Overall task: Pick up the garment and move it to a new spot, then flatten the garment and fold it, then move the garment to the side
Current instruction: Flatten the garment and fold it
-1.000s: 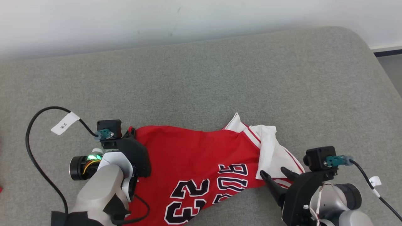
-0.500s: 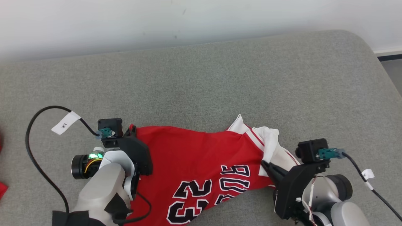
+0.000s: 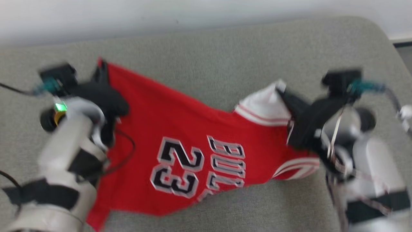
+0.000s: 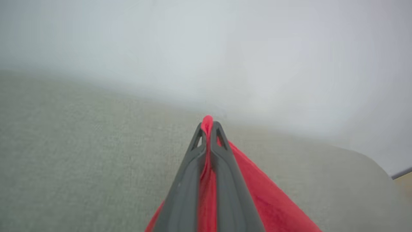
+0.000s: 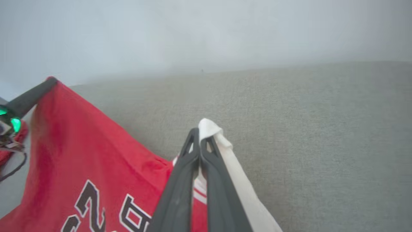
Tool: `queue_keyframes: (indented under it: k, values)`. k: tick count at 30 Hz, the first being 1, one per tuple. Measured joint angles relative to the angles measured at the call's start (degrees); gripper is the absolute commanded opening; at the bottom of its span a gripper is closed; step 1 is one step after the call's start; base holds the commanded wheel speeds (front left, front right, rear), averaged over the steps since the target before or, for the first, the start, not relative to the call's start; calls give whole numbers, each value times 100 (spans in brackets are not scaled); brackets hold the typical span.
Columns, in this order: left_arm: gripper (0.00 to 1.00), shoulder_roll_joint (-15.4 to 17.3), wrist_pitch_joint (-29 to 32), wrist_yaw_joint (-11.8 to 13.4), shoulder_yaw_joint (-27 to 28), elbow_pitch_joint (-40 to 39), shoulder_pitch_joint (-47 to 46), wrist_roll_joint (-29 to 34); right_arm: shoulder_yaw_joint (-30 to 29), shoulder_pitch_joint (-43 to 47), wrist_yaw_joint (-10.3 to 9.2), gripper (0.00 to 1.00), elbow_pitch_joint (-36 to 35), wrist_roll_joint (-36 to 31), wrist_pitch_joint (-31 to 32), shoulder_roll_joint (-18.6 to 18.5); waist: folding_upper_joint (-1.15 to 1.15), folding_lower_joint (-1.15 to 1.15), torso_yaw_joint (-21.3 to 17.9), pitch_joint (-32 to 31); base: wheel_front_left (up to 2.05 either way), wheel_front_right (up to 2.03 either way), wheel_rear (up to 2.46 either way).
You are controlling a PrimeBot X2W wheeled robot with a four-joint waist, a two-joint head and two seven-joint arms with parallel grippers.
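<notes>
Room: pale, bare wall (image 3: 193, 13) along the far side.

Surface: grey fabric pad (image 3: 225, 48), rounded at the far right corner, broad and bare on the far side of the load.

Load: garment (image 3: 180, 129), a red jersey with white trim and the number 23. Slung between the two claws, long axis running left to right across the scene. Left end farther than the right end, so skewed. Middle sagging, lower hem trailing toward the near edge. Contact between hem and pad: cannot tell, blurred.

Holds: left gripper (image 4: 208, 125) clenched on a red corner, cloth pinched between the jaws right up to the tips. Right gripper (image 5: 199, 135) clenched on the white-trimmed edge at the right end. One arm at each end, neither nearer the load.

Next move, as judged: carry both ends together to a bare part of the pad. Keep the span taut. Bring the right end level with the left before lowering, to avoid a skewed lay.
</notes>
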Motion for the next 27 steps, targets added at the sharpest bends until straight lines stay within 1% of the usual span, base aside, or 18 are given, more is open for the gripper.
queue_keyframes:
  k: [1,2,3,4,8,9,11,14,16,18,20,21,22,24,27]
  values:
    - [0,65,74,-87,83,-85,-165,-65,-75,-358,0,0,220,38,-97,-3,0,0,-5,82,0,0,0]
    - [0,113,136,-141,218,-179,-365,-188,-53,-740,-3,0,471,-3,-191,-91,0,1,-9,170,0,0,0]
    - [0,183,183,-159,282,-279,-587,-287,36,-1114,-1,0,677,-124,-289,-234,0,1,-11,259,0,0,0]
    - [0,298,210,-182,290,-383,-822,-264,21,-1492,-1,0,904,-186,-428,-285,1,1,-11,350,0,0,0]
    - [0,773,144,-78,308,-744,-1813,-8,-330,-2947,-1,0,1778,-263,-1213,-219,1,1,4,725,0,0,0]
    - [0,842,121,-75,325,-816,-1978,0,-444,-3267,-1,0,1984,-274,-1452,-180,1,2,10,808,0,0,0]
    - [0,939,63,20,301,-957,-2243,130,-669,-3836,-1,0,2338,-316,-1944,-104,1,2,24,953,0,0,0]
    - [0,1082,-103,75,392,-1329,-2760,255,-817,-4614,-1,0,2684,-584,-2687,-88,1,2,47,1119,0,0,0]
    - [0,1122,-227,118,586,-1633,-3115,259,-891,-5066,-1,0,2839,-795,-3239,-94,1,2,58,1197,0,0,0]
    - [0,1132,-283,100,810,-2062,-3382,310,-991,-5491,-1,0,2924,-1011,-3834,-160,1,2,61,1253,0,0,0]
    - [0,1068,-285,116,1180,-2633,-3482,437,-1060,-5823,-1,0,3008,-1182,-4283,-227,1,2,69,1275,0,0,0]
    - [0,1025,-301,99,1345,-2873,-3484,544,-1056,-5929,-1,0,3082,-1265,-4430,-267,1,1,77,1272,0,0,0]
    - [0,940,-302,-21,1539,-3188,-3378,737,-969,-6039,-1,0,3212,-1362,-4606,-327,-1,-1,106,1259,0,0,0]
    - [0,836,-302,-162,1669,-3318,-3064,823,-851,-6065,-1,0,3364,-1377,-4720,-412,-1,-1,129,1242,0,0,0]
    - [0,711,-301,-311,1781,-3330,-2470,904,-620,-5954,-1,0,3584,-1346,-4697,-572,0,0,165,1233,0,0,0]
